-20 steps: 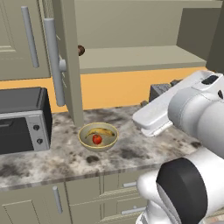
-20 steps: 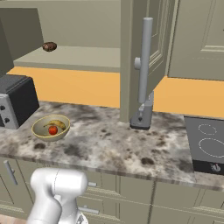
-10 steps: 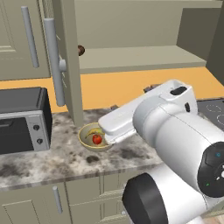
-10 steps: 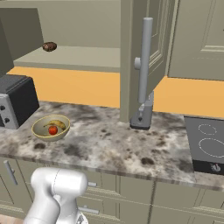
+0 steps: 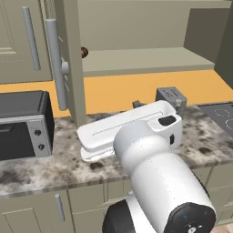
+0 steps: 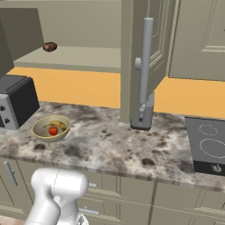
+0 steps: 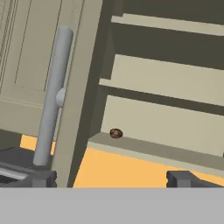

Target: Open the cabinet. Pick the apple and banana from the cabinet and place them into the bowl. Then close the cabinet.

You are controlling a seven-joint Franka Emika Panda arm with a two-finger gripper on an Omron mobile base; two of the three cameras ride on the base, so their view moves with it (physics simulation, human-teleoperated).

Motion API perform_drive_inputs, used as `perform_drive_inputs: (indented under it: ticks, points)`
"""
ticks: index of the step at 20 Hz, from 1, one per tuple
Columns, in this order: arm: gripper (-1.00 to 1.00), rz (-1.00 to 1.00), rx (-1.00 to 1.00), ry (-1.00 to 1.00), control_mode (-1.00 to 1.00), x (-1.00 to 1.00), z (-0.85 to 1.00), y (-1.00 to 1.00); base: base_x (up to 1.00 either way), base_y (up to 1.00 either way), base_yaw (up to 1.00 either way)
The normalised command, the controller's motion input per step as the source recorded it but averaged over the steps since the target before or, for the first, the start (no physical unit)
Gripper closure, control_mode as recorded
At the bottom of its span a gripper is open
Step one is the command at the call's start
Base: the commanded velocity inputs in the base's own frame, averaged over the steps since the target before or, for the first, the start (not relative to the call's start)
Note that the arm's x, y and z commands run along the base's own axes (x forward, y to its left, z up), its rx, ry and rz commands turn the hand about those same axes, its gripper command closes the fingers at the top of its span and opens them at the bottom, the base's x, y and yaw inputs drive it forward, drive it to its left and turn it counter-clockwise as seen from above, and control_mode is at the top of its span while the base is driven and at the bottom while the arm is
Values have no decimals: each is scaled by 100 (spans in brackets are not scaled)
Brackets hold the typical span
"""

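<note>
olive-beige doors of the cabinet [image 6: 145,61] stand swung out toward me, both of them open, and the plain beige shelves inside are bare apart from a small dark brown round object [image 6: 49,46] sitting near the left end of the lowest shelf. my gripper [image 7: 111,178] looks up at that opening from below; its two dark fingertips [image 7: 179,178] sit far apart at the bottom of the hand view with nothing between them, so the jaws are wide and hold nothing. just above the left fingertip in that view runs the long grey bar handle [image 7: 52,94] of the left door, upright along the door's edge.

on the speckled stone counter [image 6: 114,140] the bowl [image 6: 51,128] rests near the left end, just right of the dark toaster oven [image 6: 15,101]. the apple [image 6: 53,130] lies inside it, red and small, and the banana [image 6: 58,125] curves along behind the apple, the two close enough that i think they touch, though at this size i can't be sure. a grey toaster [image 6: 143,117] stands on the counter under the right door, and a black cooktop [image 6: 206,145] is set in the counter at the far right. in the left base view my white forearm [image 5: 132,129] stretches across the counter.
</note>
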Motion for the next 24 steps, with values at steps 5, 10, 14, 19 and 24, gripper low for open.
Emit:
perform_drive_inputs:
  ticks: [5,10,14,19,24]
  points:
    - [-100,-3,11,-27,-100,0,-5,44,0,0,0]
    - [-100,-6,0,-20,-100,11,-6,44,0,0,0]
    - [-100,-8,0,-1,-100,26,-1,47,0,0,0]
    - [-100,-11,0,0,-100,49,0,47,0,0,0]
    - [-100,-29,0,0,-100,41,0,36,0,0,0]
